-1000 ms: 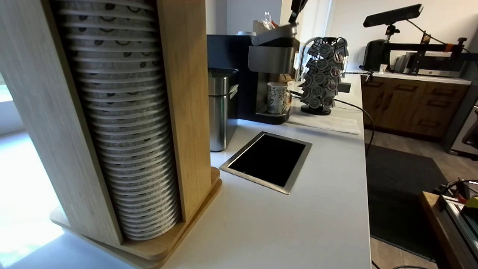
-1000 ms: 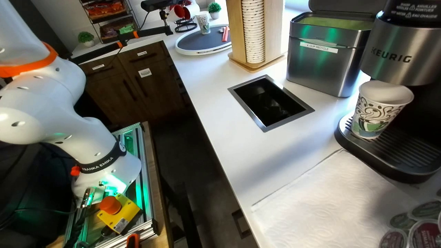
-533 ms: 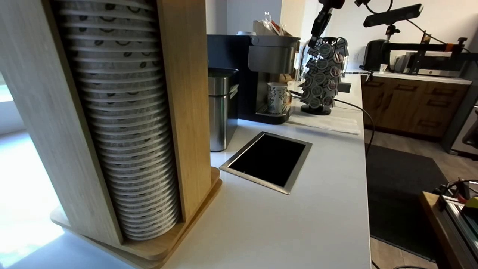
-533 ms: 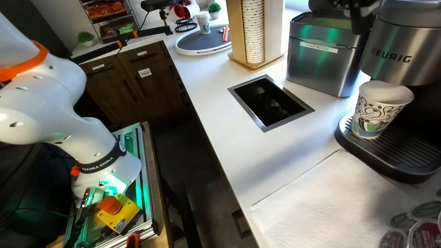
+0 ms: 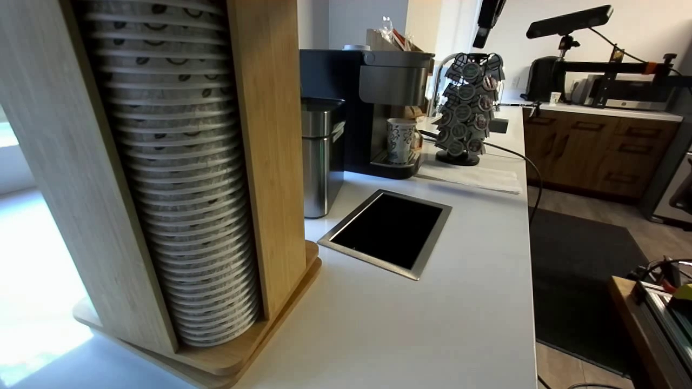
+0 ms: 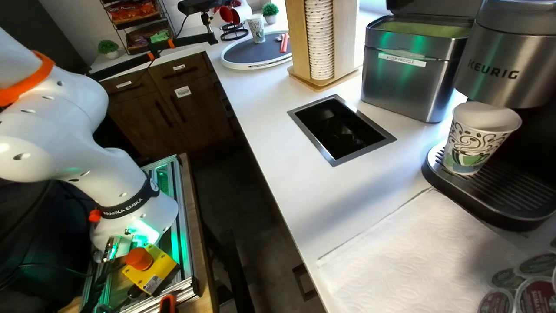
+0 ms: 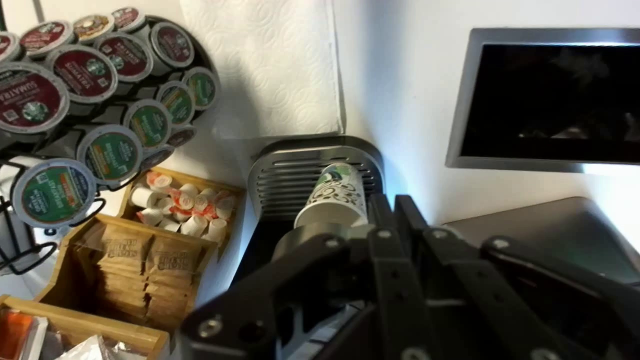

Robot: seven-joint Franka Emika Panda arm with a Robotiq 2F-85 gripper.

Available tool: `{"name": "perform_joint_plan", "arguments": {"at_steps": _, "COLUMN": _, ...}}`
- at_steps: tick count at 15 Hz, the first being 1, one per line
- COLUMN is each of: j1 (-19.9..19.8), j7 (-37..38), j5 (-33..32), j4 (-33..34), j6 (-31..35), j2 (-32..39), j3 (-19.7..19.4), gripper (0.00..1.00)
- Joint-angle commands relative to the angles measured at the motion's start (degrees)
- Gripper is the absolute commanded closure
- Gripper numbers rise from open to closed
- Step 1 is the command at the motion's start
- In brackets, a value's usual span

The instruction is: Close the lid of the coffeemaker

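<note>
The coffeemaker is a silver and black machine marked KEURIG, in both exterior views (image 5: 393, 86) (image 6: 512, 52). Its lid lies flat and level on top, as both exterior views show (image 5: 401, 58) (image 6: 517, 17). A patterned paper cup (image 6: 473, 139) stands on the drip tray under the head. My gripper (image 5: 480, 40) is in the air to the right of the lid and higher, apart from it. In the wrist view my fingertips (image 7: 392, 201) are nearly together, with a narrow gap and nothing between them. There the fingers hide the lid and most of the coffeemaker.
A pod stand (image 5: 464, 108) stands beside the coffeemaker, below my gripper. A steel bin (image 6: 404, 82) stands on its other side. A framed black opening (image 5: 386, 229) is set in the counter. A wooden cup holder (image 5: 270, 162) stands near. Wooden trays (image 7: 135, 270) hold sachets.
One second ago the lid was tilted up with my gripper at its raised end. By half a second ago it lay flat. My gripper has moved right and up, away from it.
</note>
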Motion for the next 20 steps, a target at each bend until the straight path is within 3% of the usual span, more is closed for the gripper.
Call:
{"name": "perform_joint_plan", "arguments": {"at_steps": 1, "j1": 1.39, "j7": 7.58, "j5": 1.45, "j4": 8.83, "j6": -12.24, "j2": 1.77, "j3": 1.60, "gripper": 0.60}}
{"name": "perform_joint_plan", "arguments": {"at_steps": 9, "j1": 4.02, "j7": 25.60, "j5": -2.36, "j4": 20.27, "j6": -25.48, "j2": 4.71, "j3": 7.23, "gripper": 0.01}}
{"name": "perform_joint_plan", "arguments": {"at_steps": 14, "j1": 5.20, "j7": 21.92, "j5": 2.06, "j4": 21.93, "j6": -27.24, "j2": 5.79, "j3": 7.27, "gripper": 0.00}}
{"name": "perform_joint_plan", "arguments": {"at_steps": 20, "j1": 5.20, "j7": 22.58, "j5": 0.65, "j4": 20.64, "j6": -25.21, "j2": 5.34, "j3": 7.42, "gripper": 0.00}}
